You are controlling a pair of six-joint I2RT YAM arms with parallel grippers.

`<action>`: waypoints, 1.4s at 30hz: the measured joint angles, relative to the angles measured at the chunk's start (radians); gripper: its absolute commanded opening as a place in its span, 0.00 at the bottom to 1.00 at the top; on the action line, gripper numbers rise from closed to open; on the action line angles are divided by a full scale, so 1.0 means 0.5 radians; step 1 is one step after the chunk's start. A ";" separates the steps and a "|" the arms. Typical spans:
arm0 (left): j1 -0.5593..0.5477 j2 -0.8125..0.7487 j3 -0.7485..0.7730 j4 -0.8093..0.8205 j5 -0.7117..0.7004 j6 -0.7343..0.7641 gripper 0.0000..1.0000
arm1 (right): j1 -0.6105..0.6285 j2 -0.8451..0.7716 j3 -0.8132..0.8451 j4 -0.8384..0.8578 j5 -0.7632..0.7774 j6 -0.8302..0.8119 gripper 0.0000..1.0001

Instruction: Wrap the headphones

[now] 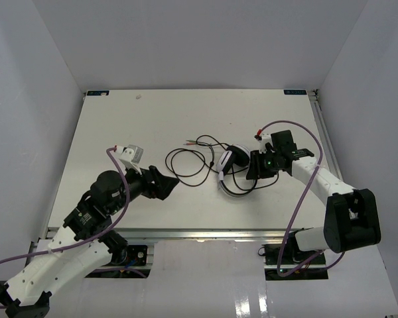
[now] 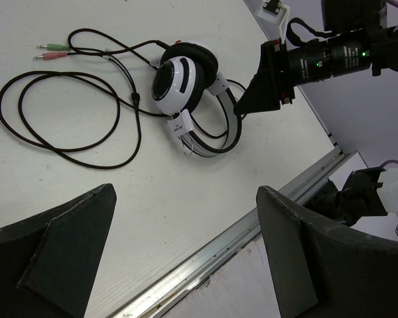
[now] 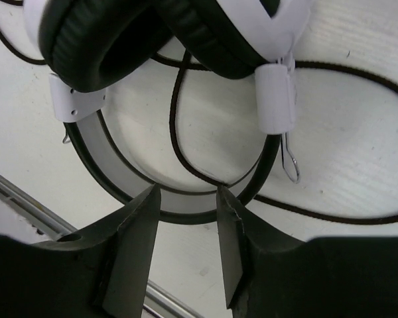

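Note:
The headphones (image 1: pixel 231 169) lie on the white table right of centre, with the cups folded together and the headband curving toward the near edge. Their thin dark cable (image 1: pixel 186 162) lies in loose loops to the left and ends in small plugs (image 1: pixel 188 140). My left gripper (image 1: pixel 170 183) is open and empty, just left of the cable loops. In the left wrist view the headphones (image 2: pixel 182 83), cable (image 2: pixel 66 119) and plugs (image 2: pixel 52 51) lie ahead of the left gripper (image 2: pixel 186 192). My right gripper (image 3: pixel 188 197) is open, its tips right at the headband (image 3: pixel 186 207) without clamping it, and the padded cups (image 3: pixel 99 46) lie beyond.
The metal rail of the table's near edge (image 2: pixel 252 228) shows in the right wrist view (image 3: pixel 13 189). White walls enclose the table (image 1: pixel 119 132) on three sides. My right gripper (image 2: pixel 262 93) shows beside the headband.

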 measured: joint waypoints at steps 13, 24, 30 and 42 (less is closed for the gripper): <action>0.000 -0.043 -0.045 0.000 0.000 -0.003 0.98 | 0.026 -0.153 -0.086 -0.056 0.316 0.098 0.64; 0.000 -0.017 -0.060 0.002 -0.024 -0.015 0.98 | 0.034 0.384 0.013 -0.038 0.322 0.220 0.09; 0.000 -0.045 -0.060 0.002 -0.054 -0.016 0.98 | 0.058 0.420 0.067 -0.015 0.437 0.078 0.08; 0.000 0.051 -0.060 0.062 -0.044 -0.028 0.98 | 0.077 0.706 0.550 0.341 1.051 -0.859 0.30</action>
